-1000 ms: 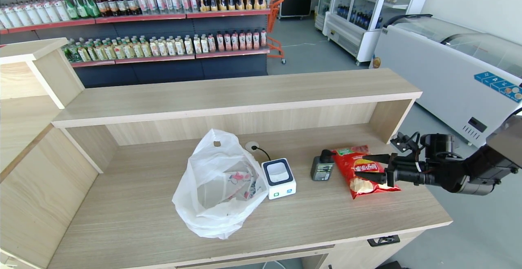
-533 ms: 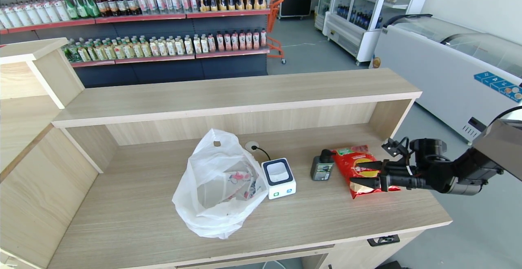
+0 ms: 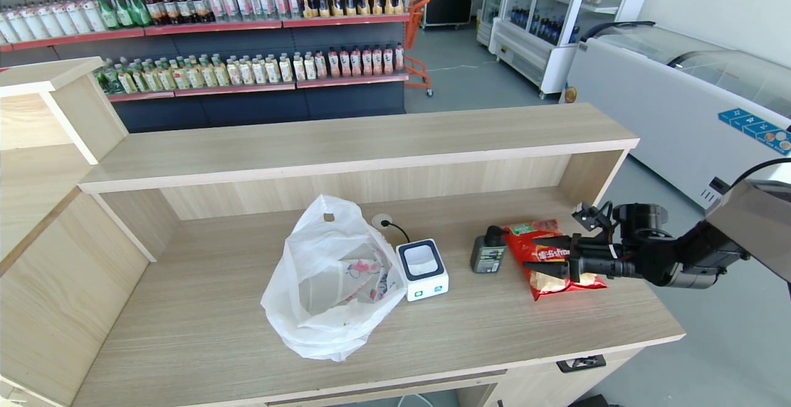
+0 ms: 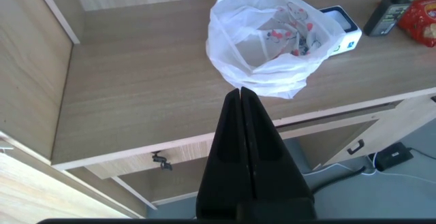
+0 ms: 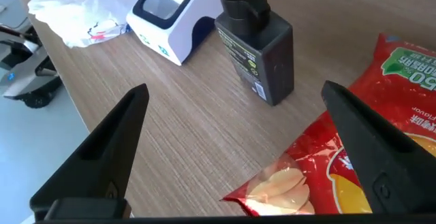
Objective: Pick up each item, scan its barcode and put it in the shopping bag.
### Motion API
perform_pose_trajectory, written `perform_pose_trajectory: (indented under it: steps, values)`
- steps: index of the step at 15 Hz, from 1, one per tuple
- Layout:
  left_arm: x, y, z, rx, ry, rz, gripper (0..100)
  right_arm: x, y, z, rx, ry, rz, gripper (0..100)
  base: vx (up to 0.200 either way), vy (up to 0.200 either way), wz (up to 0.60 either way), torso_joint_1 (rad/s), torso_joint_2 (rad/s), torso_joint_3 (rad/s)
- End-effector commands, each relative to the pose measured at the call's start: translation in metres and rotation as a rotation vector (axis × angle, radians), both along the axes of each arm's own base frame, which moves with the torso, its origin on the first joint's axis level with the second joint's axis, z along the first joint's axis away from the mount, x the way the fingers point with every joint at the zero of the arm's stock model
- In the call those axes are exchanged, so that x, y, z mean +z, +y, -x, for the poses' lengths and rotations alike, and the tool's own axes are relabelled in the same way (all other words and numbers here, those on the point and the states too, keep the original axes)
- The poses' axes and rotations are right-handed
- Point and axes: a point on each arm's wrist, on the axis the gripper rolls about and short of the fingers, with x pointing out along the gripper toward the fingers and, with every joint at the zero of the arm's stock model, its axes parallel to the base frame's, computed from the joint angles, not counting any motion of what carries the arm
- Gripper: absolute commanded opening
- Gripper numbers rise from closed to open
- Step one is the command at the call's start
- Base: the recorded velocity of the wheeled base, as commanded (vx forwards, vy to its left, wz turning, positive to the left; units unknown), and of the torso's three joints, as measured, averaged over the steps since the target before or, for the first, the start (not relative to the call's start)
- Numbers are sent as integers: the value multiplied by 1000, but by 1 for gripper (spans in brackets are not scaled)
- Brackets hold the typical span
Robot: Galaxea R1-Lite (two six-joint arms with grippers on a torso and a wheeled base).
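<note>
A red chip bag [image 3: 547,257] lies flat on the counter's right part, also in the right wrist view [image 5: 354,163]. My right gripper [image 3: 539,254] hovers open over its middle, fingers spread. A dark bottle [image 3: 488,251] stands just left of the bag, close in the right wrist view [image 5: 257,43]. The white scanner [image 3: 422,268] sits mid-counter, with the white shopping bag [image 3: 330,283] beside it, mouth open, something printed inside. My left gripper [image 4: 243,98] is shut, held off the counter's near edge, pointing toward the shopping bag [image 4: 269,40].
A raised wooden ledge [image 3: 358,141] runs behind the counter, with a side wall [image 3: 593,178] at the right end. The scanner's cable [image 3: 395,229] goes into a hole at the back. Bare counter lies left of the shopping bag and along the front.
My right gripper has moved left and slightly toward the back, further over the chip bag, staying open. The items have not moved.
</note>
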Motion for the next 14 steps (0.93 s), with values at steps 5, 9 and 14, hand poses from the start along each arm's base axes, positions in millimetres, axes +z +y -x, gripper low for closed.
perform_pose_trajectory:
  steps: [5, 9, 14]
  values:
    - [0, 0, 0, 2, 0, 0, 0, -20, 2, -15, 12, 10, -8, 100, 0, 0, 0, 0, 0, 0]
    - [0, 0, 0, 0, 0, 0, 0, -25, 20, -29, 49, -1, -18, 100, 0, 0, 0, 0, 0, 0]
    - [0, 0, 0, 0, 0, 0, 0, -38, 23, -34, 45, 51, -38, 100, 0, 0, 0, 0, 0, 0]
